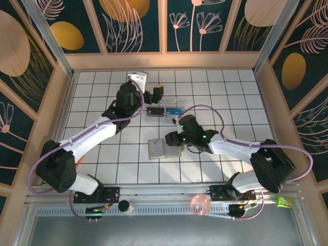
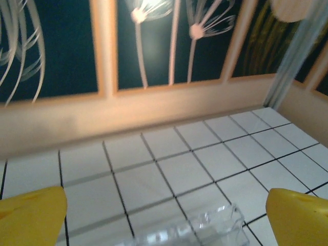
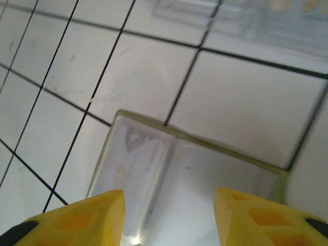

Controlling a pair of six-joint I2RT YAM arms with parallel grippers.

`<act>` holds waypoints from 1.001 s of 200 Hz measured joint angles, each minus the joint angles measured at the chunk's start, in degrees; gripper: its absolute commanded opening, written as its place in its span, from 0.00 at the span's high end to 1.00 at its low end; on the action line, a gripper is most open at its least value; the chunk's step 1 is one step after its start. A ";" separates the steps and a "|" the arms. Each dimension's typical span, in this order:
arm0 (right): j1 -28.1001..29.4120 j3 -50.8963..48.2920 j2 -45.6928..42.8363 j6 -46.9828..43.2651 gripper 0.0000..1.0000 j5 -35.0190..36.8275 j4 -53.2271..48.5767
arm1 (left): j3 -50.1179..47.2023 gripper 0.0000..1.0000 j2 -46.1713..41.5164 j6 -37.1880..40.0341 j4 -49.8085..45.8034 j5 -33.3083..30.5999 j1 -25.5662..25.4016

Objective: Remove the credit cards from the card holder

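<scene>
The card holder [image 1: 156, 148] lies open and flat on the tiled table, cream inside with an olive rim [image 3: 205, 141]. Whether a card sits in its pockets I cannot tell. My right gripper [image 1: 172, 139] hovers over its right half; in the right wrist view this gripper [image 3: 169, 215] is open, with nothing between its yellow fingers [image 3: 77, 218]. A dark card [image 1: 155, 111] and a blue one [image 1: 175, 109] rest in a clear plastic box. My left gripper [image 1: 154, 95] hangs just behind that box, jaws wide open and empty, yellow fingertips [image 2: 31, 215] at the bottom corners of the left wrist view.
The clear plastic box [image 2: 200, 230] stands behind the holder, and its edge [image 3: 241, 15] is at the top of the right wrist view. The wooden back wall [image 2: 154, 113] runs close behind the left gripper. Bare white tiles [image 1: 102, 92] lie to the left.
</scene>
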 measured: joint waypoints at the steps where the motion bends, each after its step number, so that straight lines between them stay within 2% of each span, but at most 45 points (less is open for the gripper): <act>1: 0.17 0.11 0.15 -0.02 0.51 0.07 -0.04 | -0.50 0.01 -0.33 -0.66 -0.13 -0.26 0.02; 47: 9.62 6.54 9.01 -2.56 0.52 5.57 -1.64 | -17.88 0.01 -14.86 -15.74 -4.20 -5.95 1.49; 81: 14.53 11.17 15.50 -3.87 0.53 11.26 -4.61 | -28.85 0.01 -27.43 -23.45 -6.05 -6.75 2.19; 111: 17.46 14.34 19.04 -4.70 0.54 16.11 -7.67 | -31.69 0.04 -29.83 -27.23 -8.55 -6.40 2.60; 135: 18.78 15.85 21.09 -4.96 0.55 19.39 -9.53 | -33.46 0.10 -29.83 -29.09 -9.51 -5.57 2.95; 155: 19.43 17.14 22.62 -5.18 0.63 21.46 -10.64 | -33.99 0.17 -29.68 -29.97 -10.34 -4.15 3.21; 178: 19.74 17.62 23.12 -4.55 0.80 23.08 -10.80 | -34.01 0.24 -28.76 -30.18 -10.36 -1.79 3.30; 200: 19.71 17.40 23.08 -4.04 0.88 24.06 -10.62 | -34.58 0.31 -27.39 -29.92 -10.01 0.98 3.30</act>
